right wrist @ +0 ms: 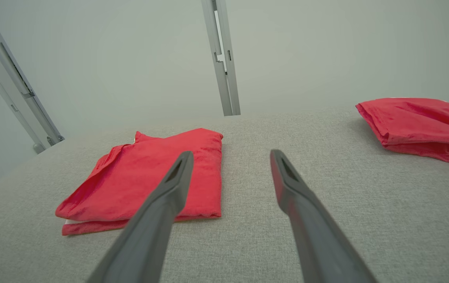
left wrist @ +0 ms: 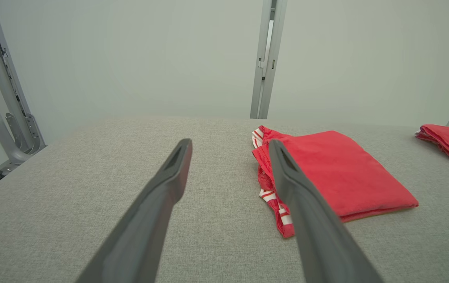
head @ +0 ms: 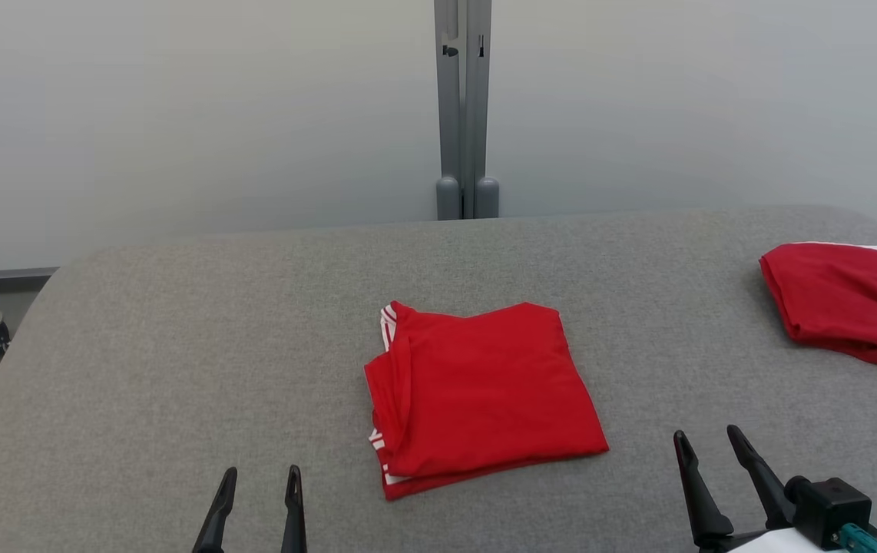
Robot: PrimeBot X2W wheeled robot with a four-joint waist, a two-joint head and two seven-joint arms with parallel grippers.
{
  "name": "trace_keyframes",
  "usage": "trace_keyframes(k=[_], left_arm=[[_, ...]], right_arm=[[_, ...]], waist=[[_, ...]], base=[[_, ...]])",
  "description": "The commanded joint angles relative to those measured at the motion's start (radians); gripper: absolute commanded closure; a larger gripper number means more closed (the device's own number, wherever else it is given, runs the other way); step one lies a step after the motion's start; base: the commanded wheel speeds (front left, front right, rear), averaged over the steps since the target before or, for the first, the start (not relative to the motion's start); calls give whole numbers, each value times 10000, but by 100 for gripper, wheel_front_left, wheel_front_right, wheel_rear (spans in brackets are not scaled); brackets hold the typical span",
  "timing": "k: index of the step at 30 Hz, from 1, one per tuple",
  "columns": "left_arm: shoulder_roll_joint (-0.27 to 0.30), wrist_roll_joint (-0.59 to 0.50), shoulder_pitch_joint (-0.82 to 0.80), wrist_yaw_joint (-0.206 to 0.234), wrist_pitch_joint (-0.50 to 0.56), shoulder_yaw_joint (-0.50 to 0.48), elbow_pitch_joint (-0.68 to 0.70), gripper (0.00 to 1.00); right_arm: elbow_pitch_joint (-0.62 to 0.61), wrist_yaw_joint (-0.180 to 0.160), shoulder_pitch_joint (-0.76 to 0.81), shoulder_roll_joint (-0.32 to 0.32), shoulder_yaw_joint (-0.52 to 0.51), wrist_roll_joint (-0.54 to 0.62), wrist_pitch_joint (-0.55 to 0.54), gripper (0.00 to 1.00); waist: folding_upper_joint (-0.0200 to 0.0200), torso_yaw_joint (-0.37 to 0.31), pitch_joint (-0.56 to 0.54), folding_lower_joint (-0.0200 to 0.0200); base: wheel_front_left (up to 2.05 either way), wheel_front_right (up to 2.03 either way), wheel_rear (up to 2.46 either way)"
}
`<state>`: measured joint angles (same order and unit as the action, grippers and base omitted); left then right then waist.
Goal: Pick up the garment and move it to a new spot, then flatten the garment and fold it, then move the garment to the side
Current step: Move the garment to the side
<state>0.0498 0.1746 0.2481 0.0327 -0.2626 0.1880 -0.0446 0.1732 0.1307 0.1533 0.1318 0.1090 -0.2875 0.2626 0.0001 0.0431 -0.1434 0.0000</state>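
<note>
The garment is bright red and folded into a roughly square packet, lying flat near the middle of the grey fabric-covered table and turned a little askew. Its top face is smooth, with a few soft creases. The stacked layers show along its left and near edges, where narrow white stripes of trim peek out at the far-left and near-left corners. Well apart from it, at the far right of the table near the rounded edge, sits a second red bundle, looser and more rumpled, with a sliver of white along its far side. Behind the table a grey metal post rises against a pale wall. The left gripper is at the near left and the right gripper at the near right. Both have their fingers spread and hold nothing, and neither touches the garment. Bare grey fabric lies between each gripper and the garment.
</note>
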Motion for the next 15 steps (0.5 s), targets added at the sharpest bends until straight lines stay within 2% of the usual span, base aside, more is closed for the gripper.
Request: trace_keyframes(k=[1, 9, 15], left_arm=[[18, -27, -215, -5, -26, -23, 23, 0], [18, -56, -548, -129, -26, 136, 45, 0], [20, -19, -890, -176, -26, 524, 42, 0]], right_arm=[[20, -1, -115, -18, 6, 48, 26, 0], [557, -1, -953, 261, 526, -549, 27, 0], [2004, -1, -2533, 763, 1522, -1983, -64, 0]], waist=[[-1, 42, 119, 0], [-1, 230, 876, 0], [-1, 528, 1445, 0]], base=[[0, 0, 0], [0, 0, 0], [0, 0, 0]])
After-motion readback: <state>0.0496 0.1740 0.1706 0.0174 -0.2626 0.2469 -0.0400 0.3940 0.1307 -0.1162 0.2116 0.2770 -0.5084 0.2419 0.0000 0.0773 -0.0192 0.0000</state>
